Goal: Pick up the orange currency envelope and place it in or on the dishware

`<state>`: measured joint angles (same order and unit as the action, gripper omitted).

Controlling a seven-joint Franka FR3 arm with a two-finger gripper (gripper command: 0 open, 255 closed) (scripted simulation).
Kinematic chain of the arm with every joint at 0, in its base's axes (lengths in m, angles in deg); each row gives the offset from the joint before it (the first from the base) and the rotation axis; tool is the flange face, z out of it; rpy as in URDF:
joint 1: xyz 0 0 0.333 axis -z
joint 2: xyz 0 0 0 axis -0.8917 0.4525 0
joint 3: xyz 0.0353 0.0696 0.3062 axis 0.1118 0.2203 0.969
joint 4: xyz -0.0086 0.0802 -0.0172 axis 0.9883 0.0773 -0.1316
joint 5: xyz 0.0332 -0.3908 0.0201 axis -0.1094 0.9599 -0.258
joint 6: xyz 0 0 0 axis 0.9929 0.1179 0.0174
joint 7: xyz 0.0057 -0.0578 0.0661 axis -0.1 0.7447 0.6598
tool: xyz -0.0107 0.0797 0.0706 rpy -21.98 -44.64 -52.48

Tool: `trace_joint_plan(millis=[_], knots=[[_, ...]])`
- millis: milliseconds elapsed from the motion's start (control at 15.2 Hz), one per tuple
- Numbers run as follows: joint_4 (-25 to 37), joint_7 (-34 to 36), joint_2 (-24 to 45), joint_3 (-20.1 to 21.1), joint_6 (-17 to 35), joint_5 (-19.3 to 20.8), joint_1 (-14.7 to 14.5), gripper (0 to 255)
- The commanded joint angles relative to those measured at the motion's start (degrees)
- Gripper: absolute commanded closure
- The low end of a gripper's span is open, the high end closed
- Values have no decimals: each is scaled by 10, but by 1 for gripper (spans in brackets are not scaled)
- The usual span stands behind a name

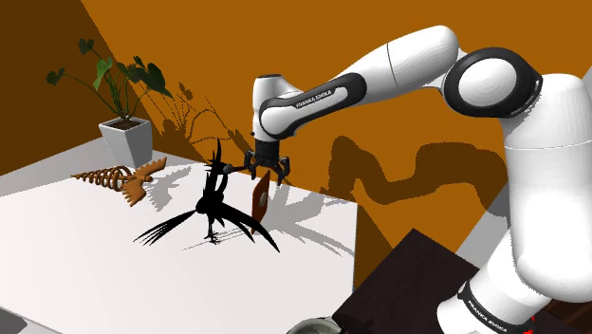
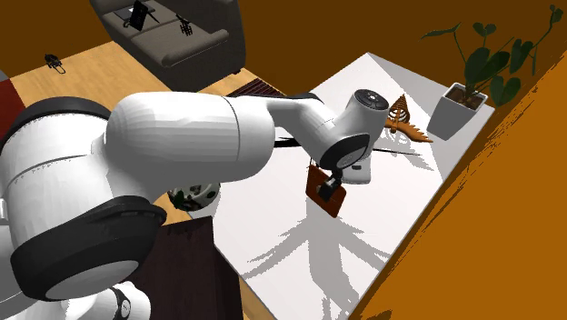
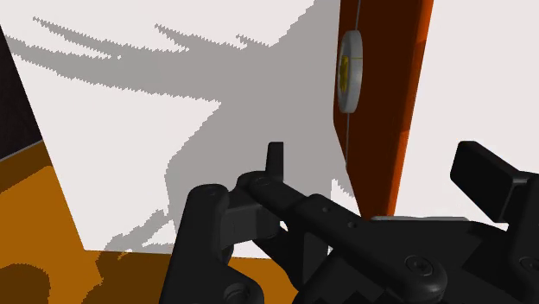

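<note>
The tool (image 1: 269,176) stands wide, its fingers either side of the upright orange envelope (image 1: 258,194) over the counter (image 1: 95,218), with no contact visible. Unclamped, the envelope may topple or slip short of the dishware (image 2: 193,195).

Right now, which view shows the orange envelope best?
Wrist view: the orange envelope is close up, its round clasp plain. Shoulder view shows it small and narrow under the gripper; second exterior view shows it tilted, dark, over the white table.
</note>
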<state>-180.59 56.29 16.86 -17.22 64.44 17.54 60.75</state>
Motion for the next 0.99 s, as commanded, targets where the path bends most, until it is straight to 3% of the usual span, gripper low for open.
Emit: trace_joint_plan(millis=[0,594,924], knots=[[0,0,0,0,0,0,0,255],[0,0,0,0,0,0,0,255],[13,-3,-18,3,-30,-5,2,255]])
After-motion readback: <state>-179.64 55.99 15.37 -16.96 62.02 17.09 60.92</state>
